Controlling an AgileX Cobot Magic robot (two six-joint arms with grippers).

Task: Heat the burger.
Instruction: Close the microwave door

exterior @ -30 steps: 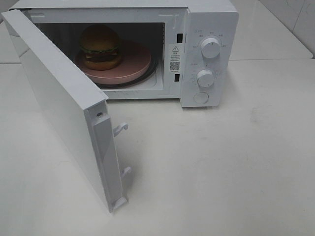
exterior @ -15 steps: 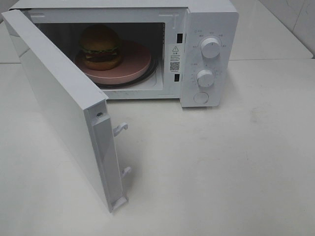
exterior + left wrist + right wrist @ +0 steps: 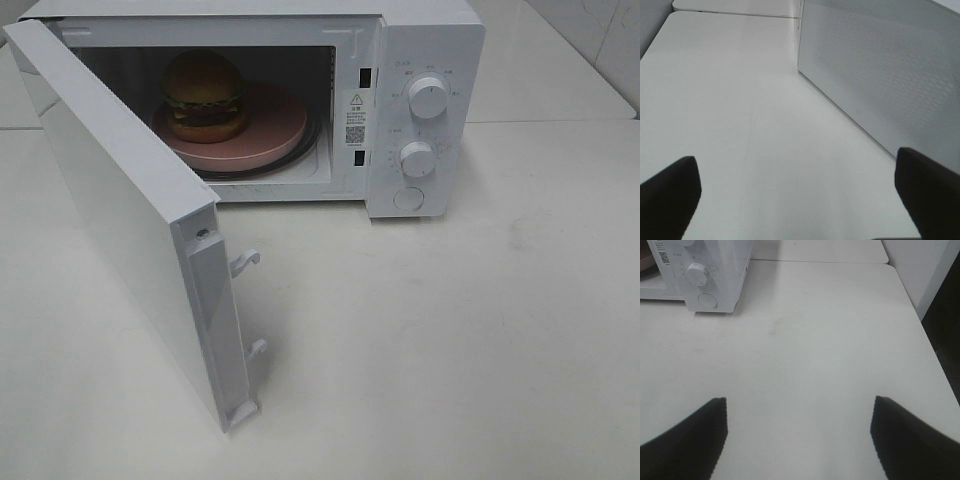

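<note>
Burger (image 3: pixel 204 95) sits inside the open microwave (image 3: pixel 425 40), on the left part of a pink plate (image 3: pixel 275 135).

Door (image 3: pixel 120 220) is swung wide, with two latch hooks (image 3: pixel 245 262) on its free edge.

Control panel: upper knob (image 3: pixel 428 97), lower knob (image 3: pixel 417 159), round button (image 3: pixel 408 198) beneath. Print around the dials is too small for me to read.

Sticker (image 3: pixel 355 115) on the frame beside the cavity shows a warning triangle above a square code. Its lines of text are illegible.

Left claw (image 3: pixel 797 195): released, fingers spread wide, nothing between them, over the bench (image 3: pixel 450 330) beside the door's perforated face.

Right claw (image 3: pixel 800 435): released, gripping nothing, over the bench near the control panel.
</note>
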